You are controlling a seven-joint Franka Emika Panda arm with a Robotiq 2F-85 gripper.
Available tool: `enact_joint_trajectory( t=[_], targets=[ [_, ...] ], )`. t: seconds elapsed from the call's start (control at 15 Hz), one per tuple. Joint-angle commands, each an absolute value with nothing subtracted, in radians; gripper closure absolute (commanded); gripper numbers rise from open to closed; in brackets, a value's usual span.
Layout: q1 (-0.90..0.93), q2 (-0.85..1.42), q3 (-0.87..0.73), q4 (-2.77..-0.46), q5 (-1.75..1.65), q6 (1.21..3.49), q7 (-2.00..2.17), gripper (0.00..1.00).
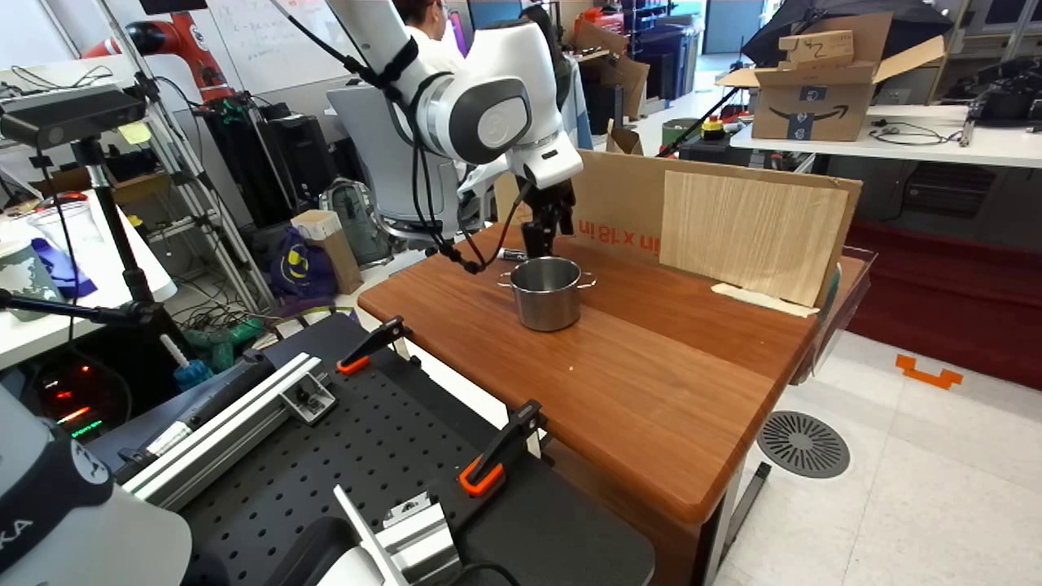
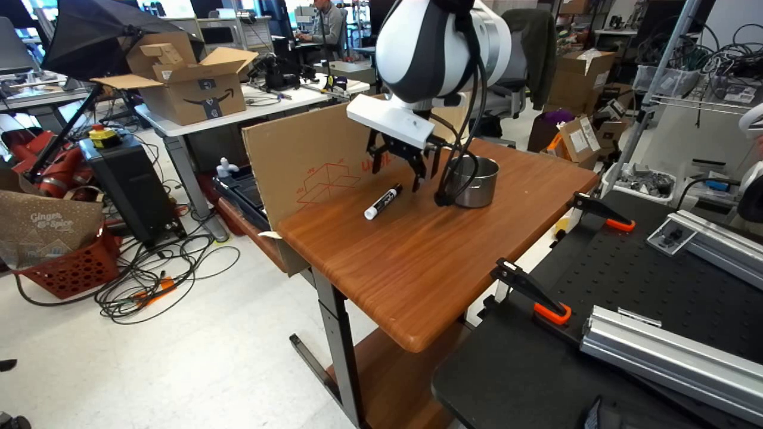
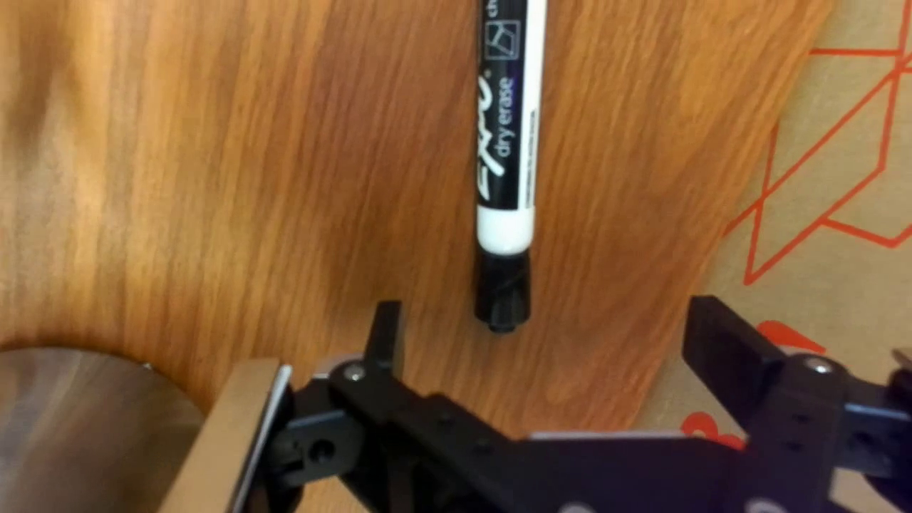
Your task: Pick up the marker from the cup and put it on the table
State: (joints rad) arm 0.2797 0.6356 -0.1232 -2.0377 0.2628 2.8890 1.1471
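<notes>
The marker is a black and white dry-erase pen. It lies on the reddish-brown table (image 1: 651,407) beside the cup and shows in both exterior views (image 1: 511,255) (image 2: 383,201). The cup (image 1: 547,301) is a squat grey metal pot with side handles, upright on the table; it also shows in an exterior view (image 2: 480,187). My gripper (image 2: 398,173) is open and empty above the table, between cup and cardboard. In the wrist view (image 3: 545,306) the marker's (image 3: 507,164) black cap lies below, between the fingertips; its far end is cut off. The cup (image 3: 78,427) is partly visible lower left.
A cardboard panel (image 2: 316,161) stands along the table's far edge, with a pale plywood board (image 1: 753,236) against it. Black cables from the arm hang beside the cup. A black perforated bench (image 1: 391,456) with clamps (image 1: 505,456) adjoins the table's near edge.
</notes>
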Motion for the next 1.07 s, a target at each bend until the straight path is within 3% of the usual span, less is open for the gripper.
enact_joint_trajectory(
  t=[0.0,0.47,0.53,1.0],
  targets=[
    [0.259,0.569,-0.093,-2.067,0.257,2.864,1.134,0.00],
    [0.206,0.301,0.000,-2.240,0.258,2.835,1.009,0.00],
    [0.230,0.382,-0.023,-2.170,0.257,2.880,1.069,0.00],
    [0.213,0.309,-0.007,-2.240,0.257,2.849,1.025,0.00]
  ],
)
